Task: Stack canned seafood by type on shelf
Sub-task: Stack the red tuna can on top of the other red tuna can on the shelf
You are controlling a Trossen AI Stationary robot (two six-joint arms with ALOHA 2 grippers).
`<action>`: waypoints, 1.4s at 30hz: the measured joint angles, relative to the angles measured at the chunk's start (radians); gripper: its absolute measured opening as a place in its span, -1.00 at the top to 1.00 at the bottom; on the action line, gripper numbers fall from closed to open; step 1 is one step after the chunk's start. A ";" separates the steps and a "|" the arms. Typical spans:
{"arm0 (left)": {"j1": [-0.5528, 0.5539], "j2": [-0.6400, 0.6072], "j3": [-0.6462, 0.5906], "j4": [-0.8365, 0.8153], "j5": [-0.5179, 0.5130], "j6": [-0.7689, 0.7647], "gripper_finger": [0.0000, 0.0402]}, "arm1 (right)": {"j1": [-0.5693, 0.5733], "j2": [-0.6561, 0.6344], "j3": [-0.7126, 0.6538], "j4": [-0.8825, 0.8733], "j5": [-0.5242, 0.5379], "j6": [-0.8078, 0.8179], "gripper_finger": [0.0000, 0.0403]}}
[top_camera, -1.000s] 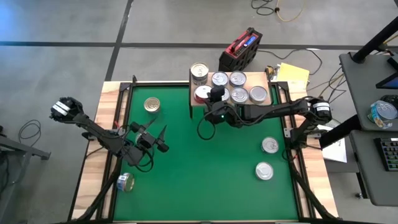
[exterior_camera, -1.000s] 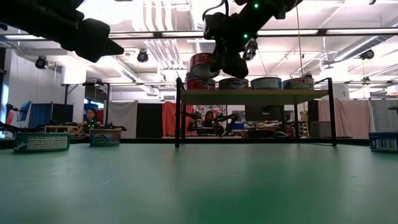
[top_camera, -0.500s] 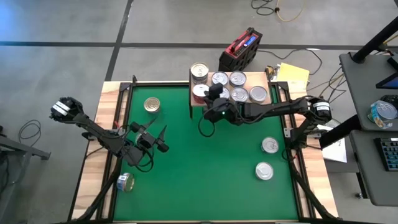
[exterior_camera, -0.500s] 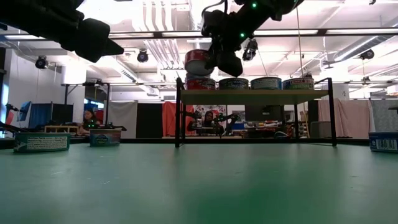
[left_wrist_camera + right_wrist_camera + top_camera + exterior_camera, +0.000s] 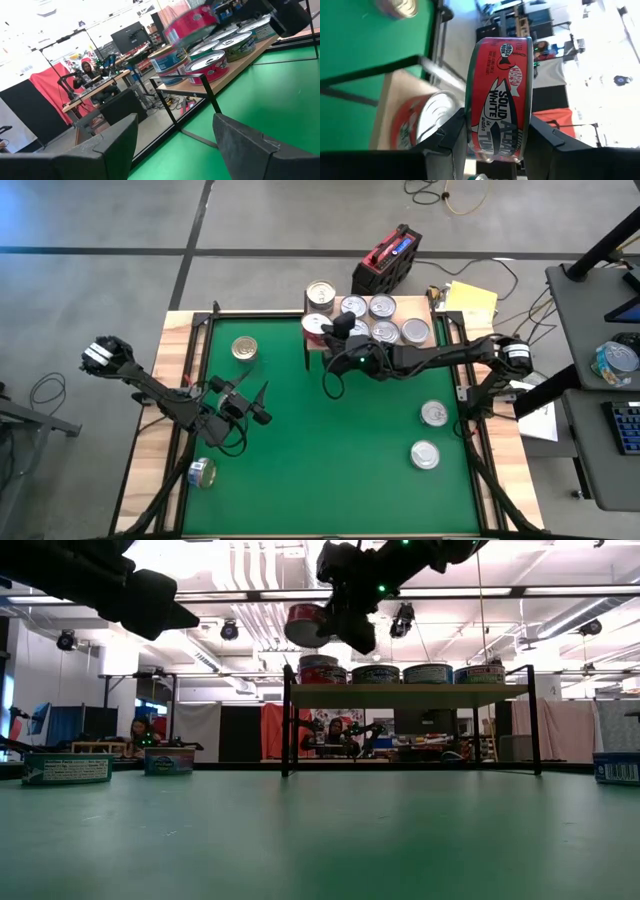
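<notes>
High view: right gripper [image 5: 338, 332] sits at the near-left corner of the shelf [image 5: 432, 316], holding a red tin [image 5: 316, 326] over that corner; silver-topped tins fill much of the rest of the board, and loose ones lie on the green mat [image 5: 330, 460] well away from the shelf. Left gripper [image 5: 252, 402] waits over the mat, far from the shelf on its left side, fingers spread and empty. Low view: the red tin [image 5: 305, 626] hangs tilted, clear above the tins standing on the shelf [image 5: 410, 693], not touching them. Left wrist view: the red tin [image 5: 192, 26] blurs above the shelf's corner tins; exact height is hard to judge here. Right wrist view: both fingers [image 5: 452, 135] pinch the red tin [image 5: 499, 102] across its flat ends, label facing out. Handling judgement: rigid metal, small, fairly dense for its size, smooth wall likely slippery; a grip across the diameter at mid-wall suits it, kept level for stacking.
</notes>
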 joint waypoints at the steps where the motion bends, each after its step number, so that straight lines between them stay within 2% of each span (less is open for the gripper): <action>1: 0.000 0.000 0.000 0.000 0.000 0.000 -0.20 | 0.000 0.006 0.000 0.031 0.000 -0.013 0.34; 8: 0.000 0.000 0.000 -0.001 0.000 0.000 -0.20 | 0.000 0.078 0.000 0.156 0.019 -0.153 0.34; 12: 0.000 0.000 -0.001 -0.002 0.001 0.000 -0.20 | 0.000 0.092 0.000 0.186 0.105 -0.200 0.34; 16: 0.000 0.000 -0.001 -0.004 0.001 0.000 -0.20 | 0.000 0.077 0.000 0.141 0.181 -0.147 0.34; 20: 0.000 0.000 -0.001 -0.006 0.000 -0.002 -0.20 | 0.010 0.056 0.000 0.084 0.203 -0.103 0.34; 29: 0.000 0.000 -0.001 -0.008 0.000 -0.004 -0.20 | 0.015 0.049 0.000 -0.123 0.198 0.055 0.34; 42: 0.000 0.000 -0.001 -0.008 0.000 -0.004 -0.20 | 0.016 0.049 0.000 -0.145 0.164 0.088 0.34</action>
